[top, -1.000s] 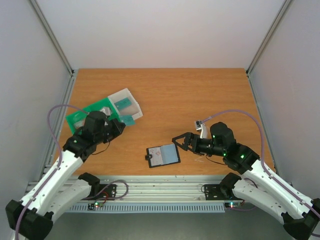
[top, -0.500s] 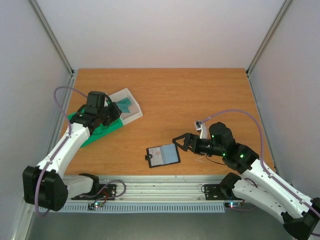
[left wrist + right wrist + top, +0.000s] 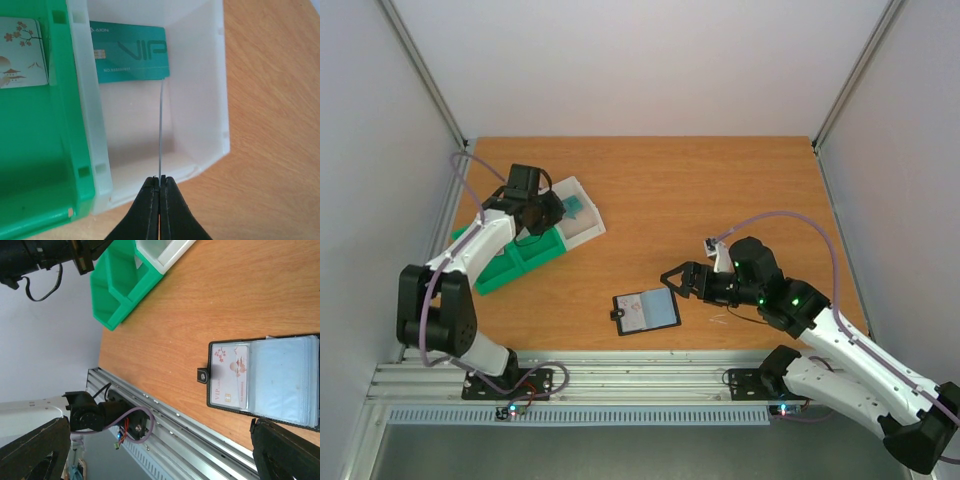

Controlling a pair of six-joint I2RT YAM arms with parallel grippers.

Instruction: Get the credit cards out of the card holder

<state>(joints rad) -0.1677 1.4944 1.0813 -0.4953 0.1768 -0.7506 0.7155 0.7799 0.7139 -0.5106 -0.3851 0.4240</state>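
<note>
Light is bright, even and diffuse from above; the table carries only soft, faint shadows under my arms. At my left wrist the white compartment is nearly washed out, while the teal VIP card reads crisply. My left pincer is a dark, slightly soft silhouette, and the hair-thin grey line rising from it is probably an edge-on card. At my right wrist, my right pincer blurs black at the bottom corners. The card holder has pale sheen on its sleeves.
</note>
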